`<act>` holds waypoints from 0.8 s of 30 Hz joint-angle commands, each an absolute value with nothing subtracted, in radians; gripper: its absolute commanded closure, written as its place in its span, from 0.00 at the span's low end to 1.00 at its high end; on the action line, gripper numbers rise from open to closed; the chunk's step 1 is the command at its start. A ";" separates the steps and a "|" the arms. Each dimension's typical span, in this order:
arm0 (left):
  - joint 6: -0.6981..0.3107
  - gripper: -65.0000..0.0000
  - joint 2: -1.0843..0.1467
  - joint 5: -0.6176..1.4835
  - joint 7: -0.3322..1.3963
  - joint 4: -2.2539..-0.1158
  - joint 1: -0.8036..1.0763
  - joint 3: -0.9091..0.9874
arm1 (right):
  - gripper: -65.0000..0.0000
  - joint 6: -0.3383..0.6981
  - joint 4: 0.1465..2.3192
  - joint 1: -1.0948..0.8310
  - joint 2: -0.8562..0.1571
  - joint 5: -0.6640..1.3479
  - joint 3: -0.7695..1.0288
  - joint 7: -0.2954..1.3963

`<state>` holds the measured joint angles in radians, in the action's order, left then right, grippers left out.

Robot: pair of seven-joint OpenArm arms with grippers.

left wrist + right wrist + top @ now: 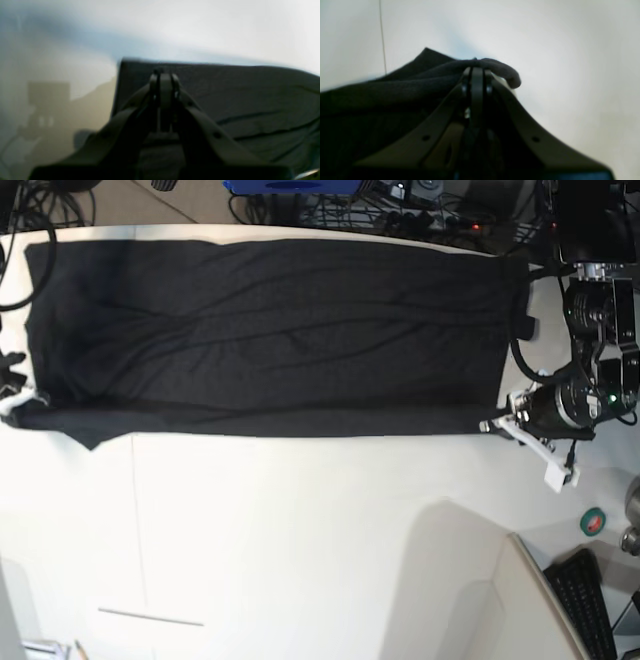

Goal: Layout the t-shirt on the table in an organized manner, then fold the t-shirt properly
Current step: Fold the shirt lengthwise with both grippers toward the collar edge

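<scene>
The black t-shirt [270, 330] lies stretched wide across the far half of the off-white table [300, 530]. Its print does not show. My right gripper [14, 404] is at the shirt's near left corner. In the right wrist view it [476, 71] is shut on a bunched fold of the shirt [395, 85]. My left gripper [497, 423] is at the shirt's near right corner. In the left wrist view it [163, 76] is shut on the edge of the shirt [250, 100], which spreads flat to the right.
A thin seam [134, 520] runs across the table, and it also shows in the right wrist view [382, 37]. Cables and a blue object [290, 186] lie beyond the far edge. A green tape roll [594, 521] and a keyboard [588, 600] sit at the near right.
</scene>
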<state>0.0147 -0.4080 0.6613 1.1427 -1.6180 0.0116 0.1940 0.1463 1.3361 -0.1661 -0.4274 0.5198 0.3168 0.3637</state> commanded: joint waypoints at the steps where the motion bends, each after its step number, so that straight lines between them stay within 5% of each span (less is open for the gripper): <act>1: 0.012 1.00 -0.424 0.668 1.133 -1.639 0.010 0.200 | 1.00 0.147 1.374 -0.170 -0.446 0.529 0.331 0.358; 24: 0.010 1.00 -0.456 0.670 1.135 -1.874 0.440 0.346 | 1.00 0.147 1.543 -0.424 -0.357 0.527 0.424 0.426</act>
<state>0.0113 -0.4385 0.6628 1.1492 -1.8599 0.4469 0.3370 0.1463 1.5242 -0.4282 -0.3431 0.5236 0.4137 0.4473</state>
